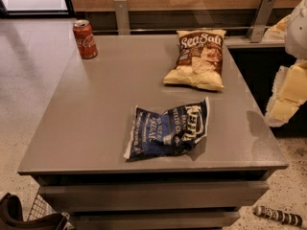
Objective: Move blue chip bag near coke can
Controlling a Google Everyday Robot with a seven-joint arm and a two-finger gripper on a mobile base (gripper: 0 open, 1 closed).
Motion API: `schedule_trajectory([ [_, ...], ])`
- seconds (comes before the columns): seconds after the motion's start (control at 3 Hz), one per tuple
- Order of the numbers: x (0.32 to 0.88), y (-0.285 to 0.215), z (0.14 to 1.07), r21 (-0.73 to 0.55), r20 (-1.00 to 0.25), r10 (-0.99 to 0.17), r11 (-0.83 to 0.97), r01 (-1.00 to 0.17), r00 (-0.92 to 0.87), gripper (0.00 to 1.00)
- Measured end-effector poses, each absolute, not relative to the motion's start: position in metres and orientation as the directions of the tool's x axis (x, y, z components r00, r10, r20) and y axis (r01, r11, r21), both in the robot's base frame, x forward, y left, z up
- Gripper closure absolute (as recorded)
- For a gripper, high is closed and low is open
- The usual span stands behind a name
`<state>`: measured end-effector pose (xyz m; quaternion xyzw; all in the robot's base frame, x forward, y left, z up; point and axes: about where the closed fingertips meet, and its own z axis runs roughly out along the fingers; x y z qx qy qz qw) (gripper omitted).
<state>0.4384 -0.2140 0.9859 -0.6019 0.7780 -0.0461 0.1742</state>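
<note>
Blue chip bag [168,128]: crumpled glossy foil, lying flat near the front edge of the desk [96,109], which is smooth and grey. Coke can [85,39]: red cylinder with a silver top, upright at the back left corner, well apart from that bag. Yellow Sea Salt bag [197,59]: puffed, toward the back right corner. Tool [288,97]: pale, blocky, beyond the right edge. I cannot tell whether it is apart or together.

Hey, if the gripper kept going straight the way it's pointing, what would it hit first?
Probably the table near its right edge; the gripper, at the picture's right side, points down-left, though depth is unclear.
</note>
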Motion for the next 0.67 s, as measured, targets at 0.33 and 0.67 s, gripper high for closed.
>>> schedule_trajectory([
  [0.33,0.438,-0.214,0.986,-0.282,-0.216,-0.953,0.271,-0.920,-0.215,0.00],
  [0.67,0.447,-0.200,0.974,-0.269,-0.267,-0.945,0.259,-0.928,-0.187,0.00],
])
